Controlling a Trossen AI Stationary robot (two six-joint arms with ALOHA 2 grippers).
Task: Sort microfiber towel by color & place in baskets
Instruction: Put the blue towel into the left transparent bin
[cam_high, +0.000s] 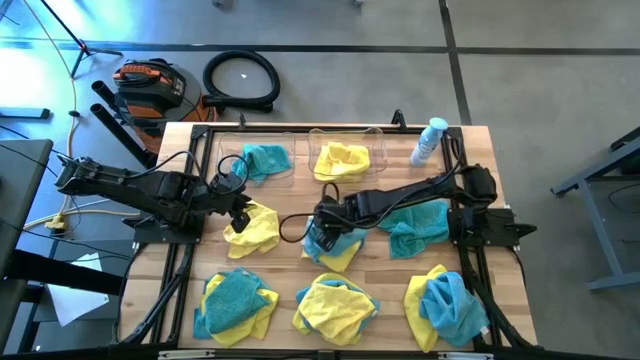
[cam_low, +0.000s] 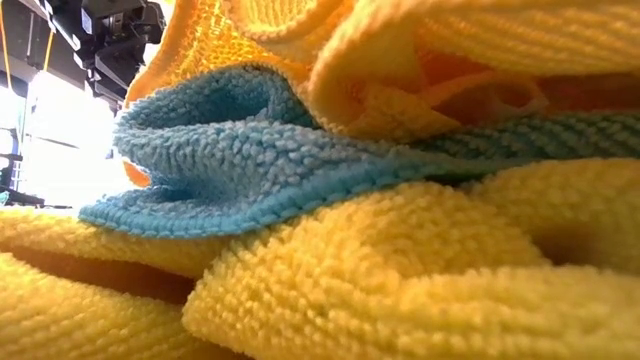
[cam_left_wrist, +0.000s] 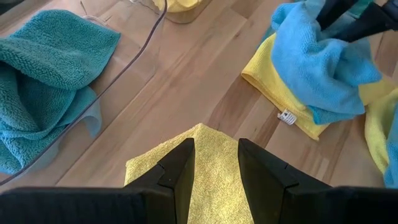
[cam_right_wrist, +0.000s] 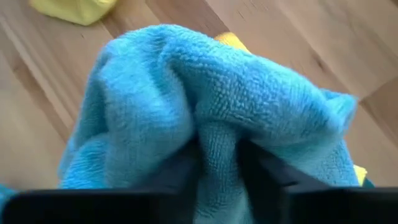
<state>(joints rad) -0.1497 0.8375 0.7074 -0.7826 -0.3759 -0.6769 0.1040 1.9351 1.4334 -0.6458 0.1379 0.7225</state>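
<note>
Towel heaps (cam_high: 336, 305) (bare wood (cam_high: 385, 275) between)

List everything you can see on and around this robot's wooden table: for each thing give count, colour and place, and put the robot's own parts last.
Clear plastic rectangular baskets: two, colourless, table's far edge; left basket holds a teal towel, right basket a yellow one.
Microfiber towel piles: three mixed yellow and blue-teal piles along the near edge; a yellow towel left of centre; a teal towel right of centre; a blue towel on a yellow one at centre.
Clear plastic spray bottle: one, far right corner.
Black coiled hose: one, on the floor beyond the table.
Left gripper: open, over the yellow towel.
Right gripper: closing on the blue towel.
</note>
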